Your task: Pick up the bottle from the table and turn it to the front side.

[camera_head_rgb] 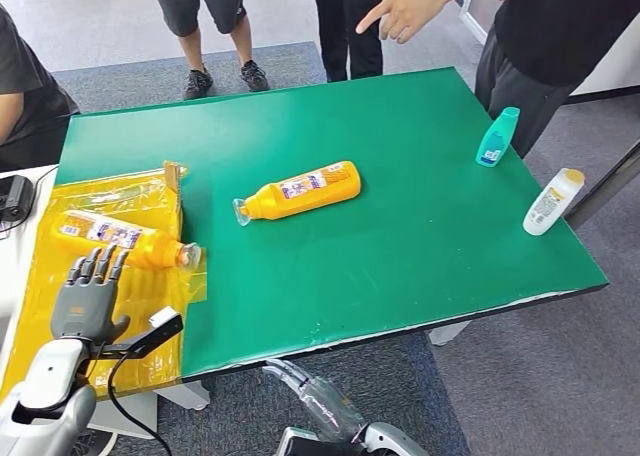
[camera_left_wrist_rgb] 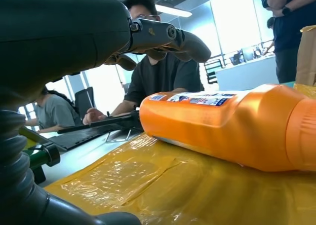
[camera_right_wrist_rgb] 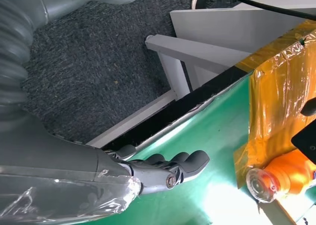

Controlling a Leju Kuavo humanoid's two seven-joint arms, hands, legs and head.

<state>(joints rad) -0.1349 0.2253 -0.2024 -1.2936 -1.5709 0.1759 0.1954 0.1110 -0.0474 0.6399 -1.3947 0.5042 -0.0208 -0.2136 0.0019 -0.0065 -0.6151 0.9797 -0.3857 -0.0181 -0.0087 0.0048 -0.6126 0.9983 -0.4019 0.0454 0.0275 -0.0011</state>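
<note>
Your left hand [camera_head_rgb: 87, 296], fingers spread and holding nothing, hovers near the bottle [camera_head_rgb: 124, 238]; slippery yellow plastic [camera_head_rgb: 143, 306] may let it roll.

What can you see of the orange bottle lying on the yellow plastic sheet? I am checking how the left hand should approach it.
The orange bottle lies on its side on the crinkled yellow plastic sheet at the table's left end. It looks like glossy plastic, with a printed blue, white and red label facing up and a clear cap pointing toward the green mat. The left hand hovers just short of it, fingers spread, not touching.
</note>
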